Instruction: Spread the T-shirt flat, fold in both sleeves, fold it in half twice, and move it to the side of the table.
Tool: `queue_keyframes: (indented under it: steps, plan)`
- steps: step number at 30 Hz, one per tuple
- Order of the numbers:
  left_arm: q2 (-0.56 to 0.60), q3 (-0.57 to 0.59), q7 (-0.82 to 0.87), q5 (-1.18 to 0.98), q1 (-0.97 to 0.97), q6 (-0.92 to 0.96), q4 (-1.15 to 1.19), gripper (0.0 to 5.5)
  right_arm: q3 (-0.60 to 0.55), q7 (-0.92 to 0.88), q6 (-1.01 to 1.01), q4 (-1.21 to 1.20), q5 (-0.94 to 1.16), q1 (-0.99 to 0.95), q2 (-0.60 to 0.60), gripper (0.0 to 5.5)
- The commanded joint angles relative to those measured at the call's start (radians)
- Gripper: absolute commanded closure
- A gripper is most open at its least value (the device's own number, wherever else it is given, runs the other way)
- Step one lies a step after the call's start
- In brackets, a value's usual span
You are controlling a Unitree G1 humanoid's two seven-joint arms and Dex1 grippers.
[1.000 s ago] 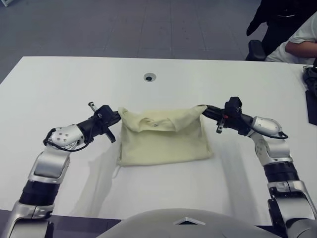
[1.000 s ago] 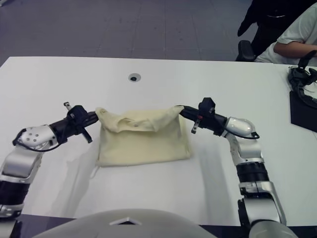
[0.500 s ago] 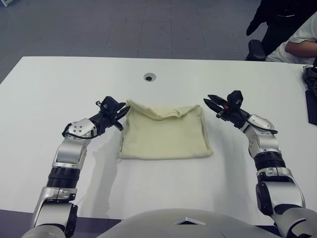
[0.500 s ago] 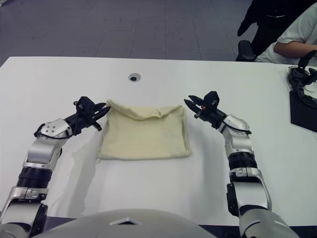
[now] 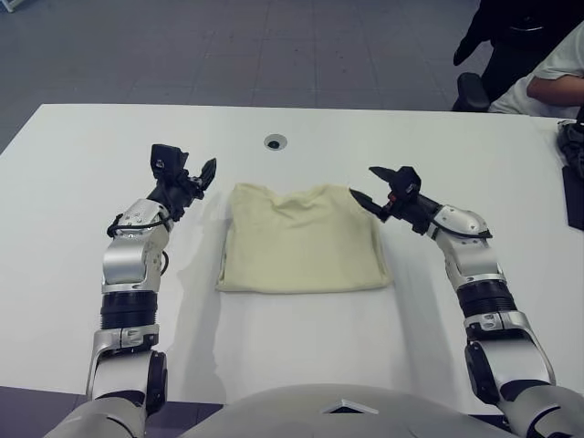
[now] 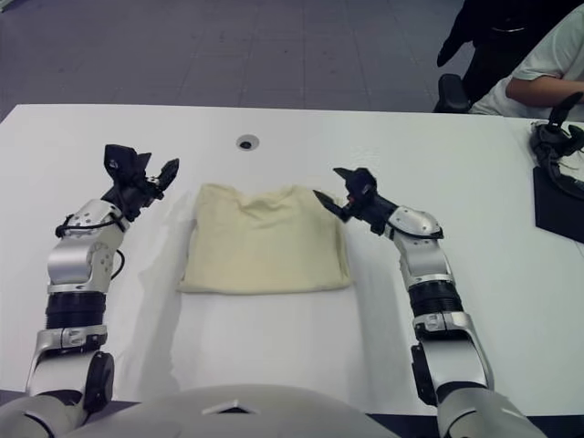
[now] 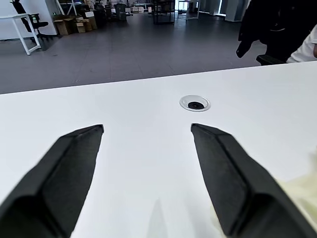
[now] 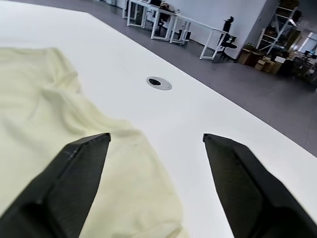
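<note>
Centrally on the tabletop [image 5: 109, 137], the folded T-shirt [image 5: 301, 242] lies slightly wider than deep, rumpled edge farthest. Right end effector [image 8: 156, 136], spread apart, hovers at its far right corner; left end effector [image 7: 147, 128], likewise apart, faces the grommet [image 7: 194, 104].

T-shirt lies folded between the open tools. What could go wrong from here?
1. The T-shirt has a rumpled far edge, so the next fold may come out crooked.
2. The right tool is open at its far right corner and might catch only the top layer.
</note>
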Motion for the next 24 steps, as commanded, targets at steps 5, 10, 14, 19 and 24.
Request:
queue_keyframes:
  steps: [5,10,14,19,24]
  plan:
    - [0.038,-0.053,-0.015,0.092,0.069,-0.062,-0.203,0.93,0.208,-0.14,-0.162,0.292,-0.402,-0.161,-0.125,0.78]
    - [0.072,-0.047,-0.031,0.12,0.127,-0.067,-0.302,0.12,0.195,-0.07,-0.203,0.223,-0.423,-0.071,-0.324,0.11]
    - [0.072,-0.043,-0.029,0.119,0.177,-0.061,-0.363,0.12,0.152,0.087,-0.21,0.044,-0.346,0.101,-0.518,0.11]
    - [0.067,-0.086,-0.043,0.13,0.184,-0.065,-0.409,0.12,0.083,0.23,-0.08,-0.35,-0.109,0.329,-0.585,0.11]
    - [0.078,-0.114,-0.075,0.124,0.201,-0.072,-0.449,0.12,0.124,0.288,0.002,-0.568,-0.007,0.453,-0.55,0.11]
